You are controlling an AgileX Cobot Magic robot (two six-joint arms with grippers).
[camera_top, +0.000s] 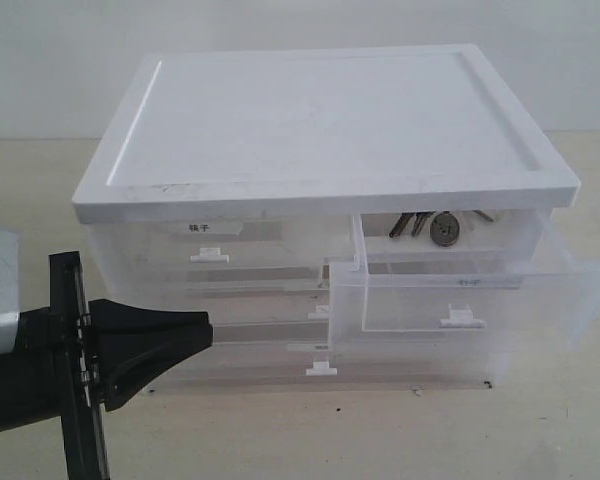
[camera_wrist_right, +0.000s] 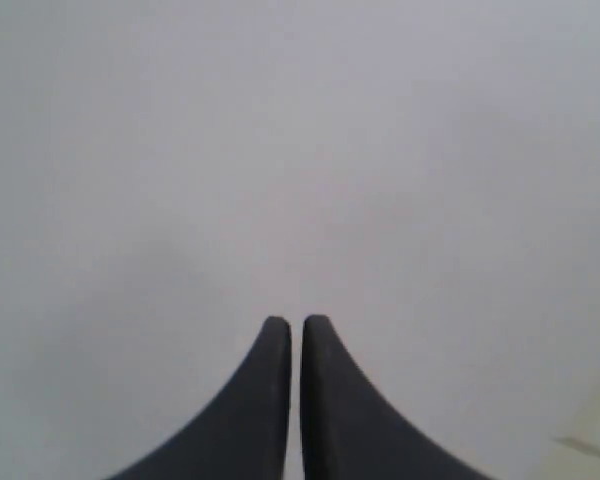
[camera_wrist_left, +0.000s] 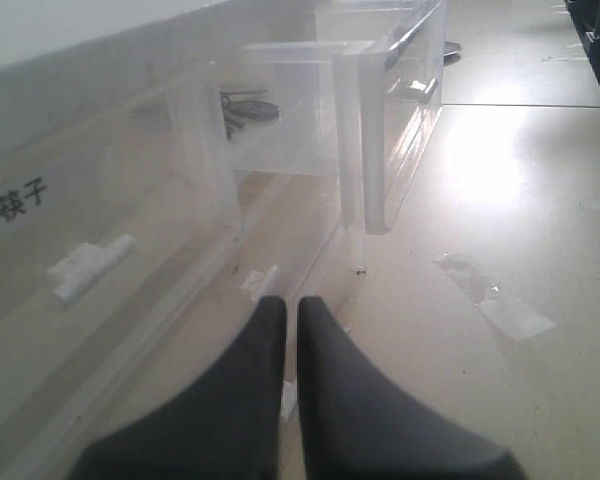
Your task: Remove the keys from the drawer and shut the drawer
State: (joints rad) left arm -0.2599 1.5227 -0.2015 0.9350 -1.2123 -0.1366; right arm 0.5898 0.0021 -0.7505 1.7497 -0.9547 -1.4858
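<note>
The half-width translucent drawer at the cabinet's upper right stands pulled out, its white tab handle facing front. The keys lie at the back of it, partly under the white lid, their round fob looking dark. In the left wrist view the keys show through the drawer's clear walls. My left gripper is shut and empty, low at the front left of the cabinet, well left of the drawer; its tips point along the cabinet front. My right gripper is shut and empty, facing a blank pale surface.
The clear plastic cabinet has a broad white lid. Its upper left drawer carries a black-lettered label and is closed. Full-width drawers sit below. Scraps of clear tape lie on the beige tabletop.
</note>
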